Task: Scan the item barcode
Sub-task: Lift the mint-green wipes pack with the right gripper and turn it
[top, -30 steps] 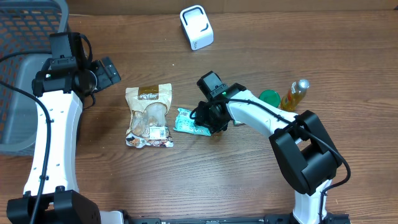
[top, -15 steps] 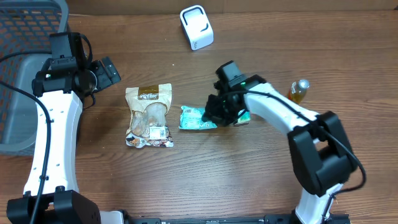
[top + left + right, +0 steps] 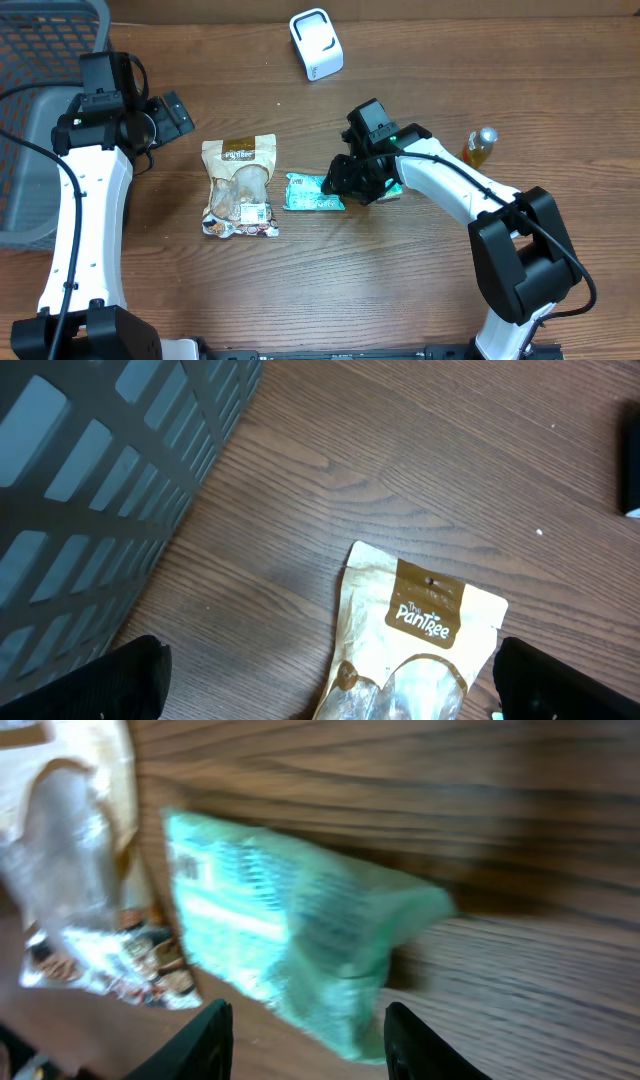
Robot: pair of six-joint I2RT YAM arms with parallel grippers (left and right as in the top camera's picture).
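The right pincer [image 3: 347, 182] stands part-way open over the wooden surface [image 3: 330, 270], its two fingers [image 3: 208, 1042] on either side of the near end of the green packet [image 3: 312, 192]. The packet lies on the surface, most of it stretching out ahead of the fingertips. The wrist view is blurred, so I cannot tell whether either finger touches it. Just past the packet's far end lies a snack pouch [image 3: 240, 185]. Behind this pincer stands a small bottle [image 3: 478, 148], and well off to one side a white scanner [image 3: 316, 43]. The left pincer [image 3: 176, 113] is spread wide and holds nothing. The pouch lies ahead of it and a grey basket [image 3: 40, 150] is beside it.
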